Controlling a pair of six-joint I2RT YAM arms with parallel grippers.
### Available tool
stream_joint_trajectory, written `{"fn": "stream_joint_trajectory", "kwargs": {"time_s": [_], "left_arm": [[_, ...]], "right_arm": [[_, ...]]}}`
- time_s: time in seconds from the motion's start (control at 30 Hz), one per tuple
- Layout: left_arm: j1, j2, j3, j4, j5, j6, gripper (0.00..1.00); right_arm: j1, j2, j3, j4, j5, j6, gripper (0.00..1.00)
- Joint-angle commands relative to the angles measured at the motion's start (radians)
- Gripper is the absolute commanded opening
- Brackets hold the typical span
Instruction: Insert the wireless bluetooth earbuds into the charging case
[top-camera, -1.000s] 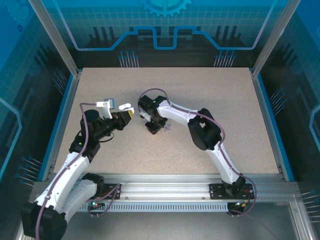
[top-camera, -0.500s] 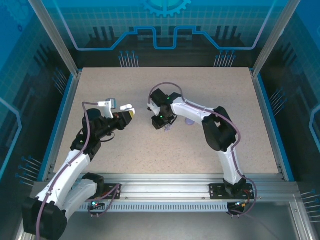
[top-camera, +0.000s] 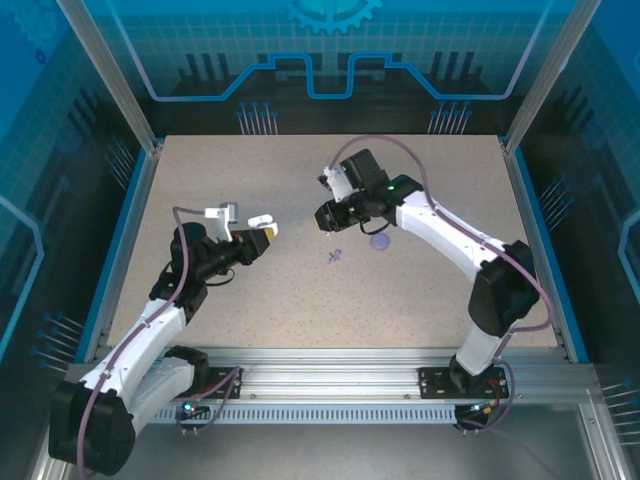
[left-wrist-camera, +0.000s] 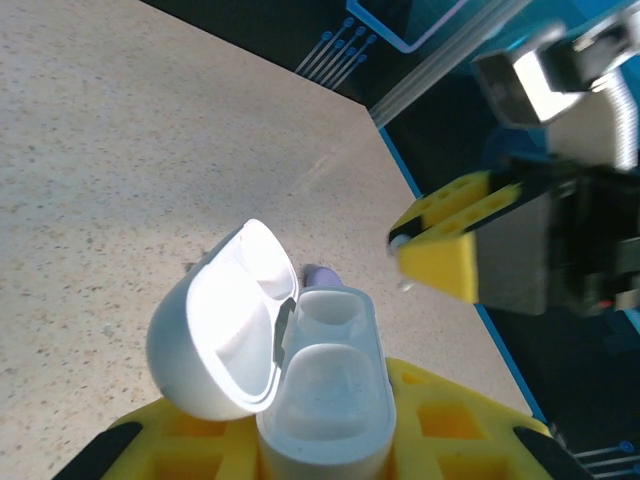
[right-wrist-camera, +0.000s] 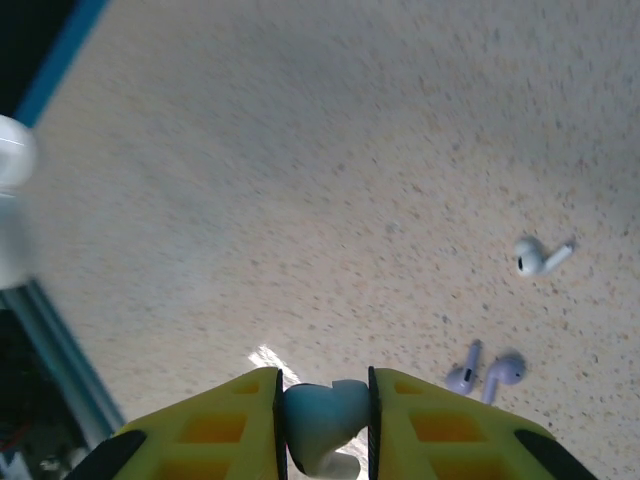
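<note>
**Speckled table** (top-camera: 420, 300), bearing all the loose parts. **Left gripper** (top-camera: 262, 236), over the table's left half, is clamped on the charging case (left-wrist-camera: 325, 400), whose lid (left-wrist-camera: 220, 340) stands swung open. **Right gripper** (right-wrist-camera: 322, 390), raised near the table's centre, pinches one whitish earbud (right-wrist-camera: 315, 425). On the table below it lie a loose whitish earbud (right-wrist-camera: 540, 256) and two lavender pieces (right-wrist-camera: 500, 370) just beside each other, near a purple disc (top-camera: 379, 241).

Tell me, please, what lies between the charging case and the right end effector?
In the top view, a bare stretch of table separates the charging case from the right end effector, shut on an earbud.
</note>
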Motion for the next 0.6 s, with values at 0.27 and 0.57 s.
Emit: {"fn": "stream_joint_trajectory", "kwargs": {"time_s": [0.27,0.57], "left_arm": [[-0.009,0.081,0.033,0.248,0.231,-0.015,0.13],[-0.122,0.131,0.137,0.291,0.306,0.023,0.13]], "right_arm": [[-0.018,-0.21,0.002,0.052,-0.15,0.055,0.26],[0.034,-0.291,0.001,0.118,-0.226,0.042,0.27]]}}
